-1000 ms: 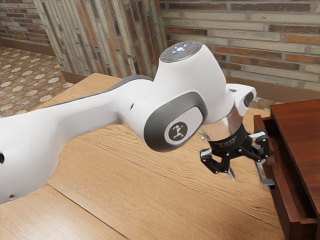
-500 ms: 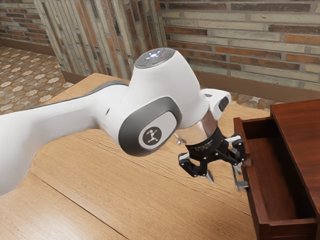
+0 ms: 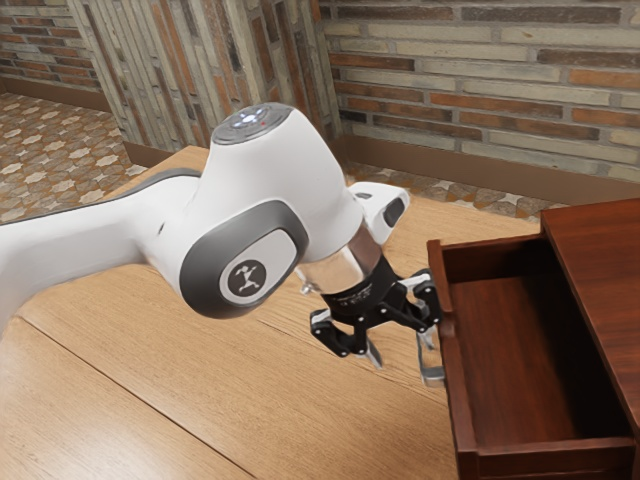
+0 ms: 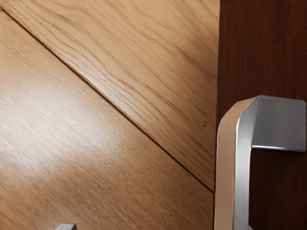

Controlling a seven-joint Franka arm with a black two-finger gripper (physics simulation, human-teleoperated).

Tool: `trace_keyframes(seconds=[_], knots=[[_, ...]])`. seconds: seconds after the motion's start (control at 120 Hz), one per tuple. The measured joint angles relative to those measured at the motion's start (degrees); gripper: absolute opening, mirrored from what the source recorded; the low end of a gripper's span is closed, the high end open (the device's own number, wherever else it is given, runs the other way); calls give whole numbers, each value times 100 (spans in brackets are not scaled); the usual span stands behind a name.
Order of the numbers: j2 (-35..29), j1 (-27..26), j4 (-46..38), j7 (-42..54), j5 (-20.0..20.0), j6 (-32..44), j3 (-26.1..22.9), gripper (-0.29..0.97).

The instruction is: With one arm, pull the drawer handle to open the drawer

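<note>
A brick wall (image 3: 480, 70) and a patterned tile floor (image 3: 50, 150) are behind a light wooden table (image 3: 200, 400). A dark red-brown cabinet (image 3: 600, 260) stands on the table at the exterior view's right. Its drawer (image 3: 515, 345) stands far out toward the exterior view's left, and its bare inside shows. The white arm (image 3: 250, 230) reaches in from the exterior view's left. The black hand (image 3: 403, 345) is low over the table, just at the drawer's front. Its fingers are spread apart, one on each side of the metal handle (image 3: 431, 362). The wrist view shows the bent end of this handle (image 4: 235, 163) against the dark drawer front.
</note>
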Motion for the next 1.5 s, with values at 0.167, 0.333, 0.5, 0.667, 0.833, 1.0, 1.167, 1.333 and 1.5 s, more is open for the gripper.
trace_keyframes(seconds=[0.167,0.333,0.5,0.667,0.833,1.0,1.167,1.333,1.5], knots=[[-261,30,-258,-4,81,3,38,38],[-519,94,-517,-7,109,4,60,38],[-718,89,-743,-22,119,5,75,38],[-963,88,-967,-45,125,5,76,38],[-1129,111,-1125,-79,197,1,79,38],[-1159,121,-1176,-120,248,-5,78,38],[-1174,121,-1200,-156,270,-8,77,38],[-1207,112,-1196,-180,307,-10,78,38],[-1360,87,-1137,-191,399,-11,69,38]])
